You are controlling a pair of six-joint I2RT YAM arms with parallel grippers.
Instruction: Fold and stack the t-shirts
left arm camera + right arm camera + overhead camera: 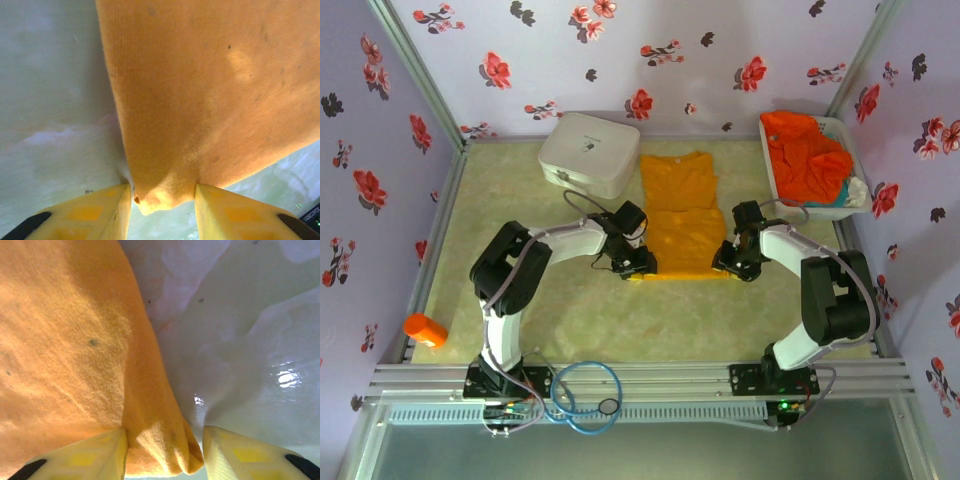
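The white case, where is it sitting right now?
In the top view, the white case sits at the far left-centre of the table, against the back wall, just left of the spread yellow-orange t-shirt.
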